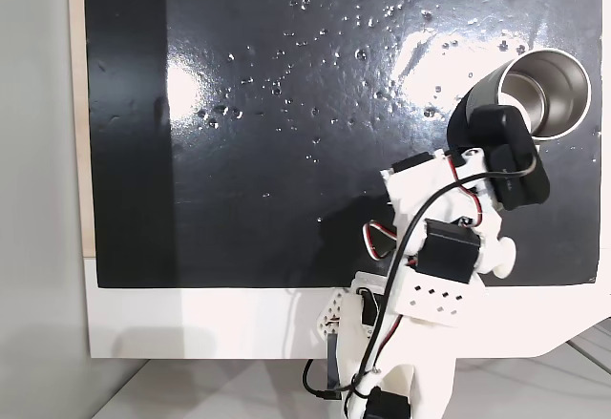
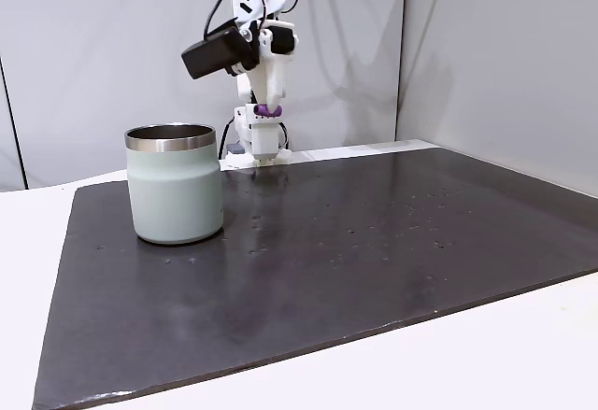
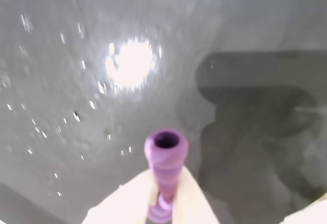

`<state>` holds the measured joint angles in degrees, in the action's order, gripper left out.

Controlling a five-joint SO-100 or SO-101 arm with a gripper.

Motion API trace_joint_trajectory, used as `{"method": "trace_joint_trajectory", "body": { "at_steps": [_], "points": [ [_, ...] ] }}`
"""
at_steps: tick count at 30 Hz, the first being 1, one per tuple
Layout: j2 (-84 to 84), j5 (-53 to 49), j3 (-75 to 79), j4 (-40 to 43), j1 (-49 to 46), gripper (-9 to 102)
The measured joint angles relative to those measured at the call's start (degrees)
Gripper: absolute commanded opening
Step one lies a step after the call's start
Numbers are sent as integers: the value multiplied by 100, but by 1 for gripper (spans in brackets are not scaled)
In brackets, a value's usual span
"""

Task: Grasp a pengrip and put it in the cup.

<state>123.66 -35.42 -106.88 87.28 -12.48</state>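
Observation:
The light-purple ribbed pengrip is clamped between my gripper's white fingers, its open end pointing toward the camera above the dark mat. In a fixed view the gripper hangs well above the mat, shut on the pengrip, behind and to the right of the cup. The pale grey-green cup stands upright, its steel rim open upward. Seen from above in the other fixed view, the cup sits at the mat's right edge, with the arm's black wrist camera right beside it.
A glossy black mat with small specks covers the white table. The arm's base stands at the mat's near edge. Walls stand close behind the table.

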Motion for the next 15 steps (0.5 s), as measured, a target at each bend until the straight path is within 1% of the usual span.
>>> {"method": "trace_joint_trajectory", "body": {
  "at_steps": [7, 15],
  "points": [
    [-220, -668, 580, -413, -888, 0],
    [-1362, -967, 1626, -914, -1626, 0]
  ]
}}
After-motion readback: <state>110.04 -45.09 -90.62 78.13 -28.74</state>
